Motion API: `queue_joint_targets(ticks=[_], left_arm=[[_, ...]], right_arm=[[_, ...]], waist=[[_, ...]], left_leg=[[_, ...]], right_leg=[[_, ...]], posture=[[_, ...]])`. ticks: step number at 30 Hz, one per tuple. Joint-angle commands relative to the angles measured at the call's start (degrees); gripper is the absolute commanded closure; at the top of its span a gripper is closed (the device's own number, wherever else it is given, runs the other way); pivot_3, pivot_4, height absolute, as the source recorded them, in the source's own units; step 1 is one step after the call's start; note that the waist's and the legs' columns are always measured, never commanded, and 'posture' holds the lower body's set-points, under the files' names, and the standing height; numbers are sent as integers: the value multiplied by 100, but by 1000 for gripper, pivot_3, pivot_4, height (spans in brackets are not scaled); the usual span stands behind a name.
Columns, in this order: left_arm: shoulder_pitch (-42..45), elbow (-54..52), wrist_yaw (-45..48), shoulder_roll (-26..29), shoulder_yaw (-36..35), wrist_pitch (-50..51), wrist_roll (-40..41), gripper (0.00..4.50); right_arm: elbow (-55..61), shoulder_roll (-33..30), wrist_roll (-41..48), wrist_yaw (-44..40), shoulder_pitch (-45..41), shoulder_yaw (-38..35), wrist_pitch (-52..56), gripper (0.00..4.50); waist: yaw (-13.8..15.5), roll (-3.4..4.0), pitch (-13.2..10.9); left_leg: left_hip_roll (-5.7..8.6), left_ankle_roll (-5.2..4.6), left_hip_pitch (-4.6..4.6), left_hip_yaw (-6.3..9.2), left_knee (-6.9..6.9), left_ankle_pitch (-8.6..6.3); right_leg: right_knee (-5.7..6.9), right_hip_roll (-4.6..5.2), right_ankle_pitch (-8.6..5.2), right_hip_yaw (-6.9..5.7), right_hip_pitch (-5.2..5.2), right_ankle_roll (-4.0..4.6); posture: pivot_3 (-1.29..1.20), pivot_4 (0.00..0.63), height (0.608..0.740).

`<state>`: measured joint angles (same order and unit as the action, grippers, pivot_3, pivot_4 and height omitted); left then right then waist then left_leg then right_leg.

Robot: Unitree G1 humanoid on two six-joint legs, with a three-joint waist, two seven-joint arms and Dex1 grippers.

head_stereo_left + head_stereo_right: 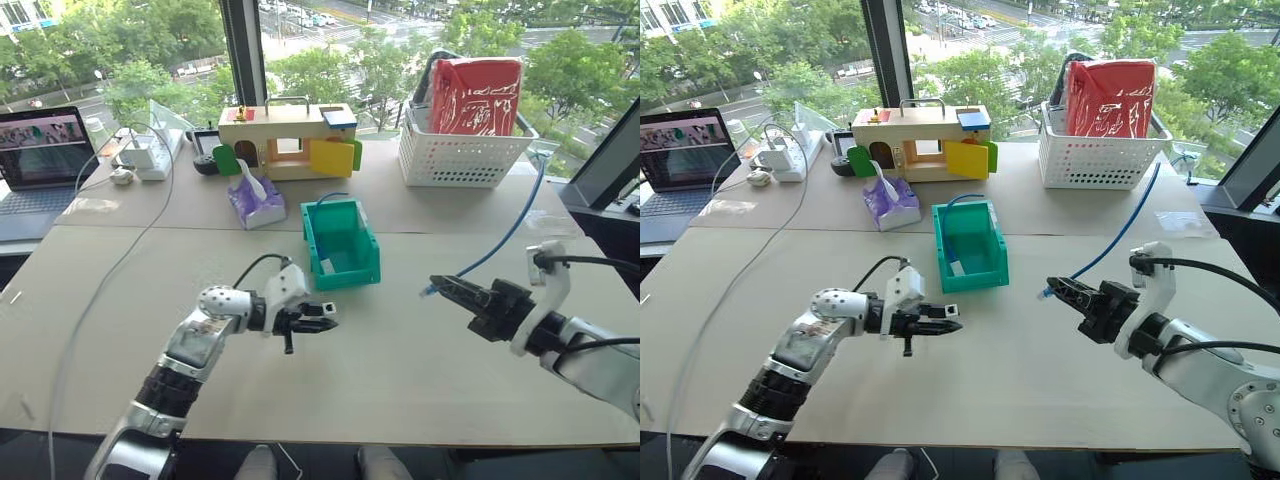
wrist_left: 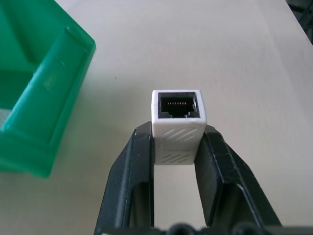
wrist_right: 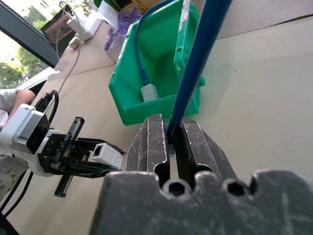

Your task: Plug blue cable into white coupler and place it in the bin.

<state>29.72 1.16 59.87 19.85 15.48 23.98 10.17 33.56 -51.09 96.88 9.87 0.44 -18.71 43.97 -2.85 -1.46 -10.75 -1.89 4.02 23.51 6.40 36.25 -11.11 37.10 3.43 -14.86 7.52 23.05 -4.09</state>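
Note:
My left gripper [image 1: 318,320] is shut on the white coupler [image 2: 177,125], which it holds just above the table in front of the bin [image 1: 345,272]; the coupler's open socket faces away from the wrist. My right gripper [image 1: 447,291] is shut on the blue cable [image 1: 512,228] close to its end. The plug tip [image 1: 428,291] sticks out toward the left gripper, about the bin's length from the coupler [image 3: 105,153]. From the right gripper the cable rises back toward the basket. Inside the teal bin [image 3: 161,105] lies another blue cable with a white piece [image 3: 149,92] on its end.
A white lattice basket [image 1: 465,152] with a red bag stands at the back right. A wooden toy house [image 1: 285,142] and a purple tissue pack [image 1: 255,205] sit behind the bin. At the far left are a laptop [image 1: 40,150], a white adapter [image 1: 150,155] and a long white cord [image 1: 100,290].

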Motion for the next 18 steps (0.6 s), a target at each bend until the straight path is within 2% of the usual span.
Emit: queue_joint_targets(ticks=[1, 5, 8, 18], left_arm=[[124, -218, -179, -202, 306, 216, -31, 3833], [221, -304, -229, -423, 511, 486, 57, 3833], [353, -220, -138, -507, 755, 712, 13, 3833], [906, 26, 315, -225, 1425, 815, -317, 3833]], right_arm=[[519, 101, 112, 334, 283, -359, -256, 4500], [914, 362, 103, 681, 572, -244, -475, 4500], [1195, 837, -169, 994, 582, 243, -666, 4500], [1405, 1940, -1152, 1276, 713, 1242, -996, 4500]], waist=[[-14, 0, 1], [-14, 1, 1], [-14, 0, 1], [-10, 3, 3]], left_leg=[[-1, 0, -1, 0, 0, 0], [-1, 0, -5, 0, -2, 0], [-2, 0, -7, -2, 0, 0], [-3, 0, -9, -2, -2, 0]], right_leg=[[0, 0, 0, 1, 0, 0], [2, -2, 0, 1, 0, 1], [1, -2, -2, 4, -2, -3], [1, -5, -4, 3, 0, -5]], posture=[[0, 150, 740], [0, 150, 740], [0, 150, 740], [0, 150, 740]])
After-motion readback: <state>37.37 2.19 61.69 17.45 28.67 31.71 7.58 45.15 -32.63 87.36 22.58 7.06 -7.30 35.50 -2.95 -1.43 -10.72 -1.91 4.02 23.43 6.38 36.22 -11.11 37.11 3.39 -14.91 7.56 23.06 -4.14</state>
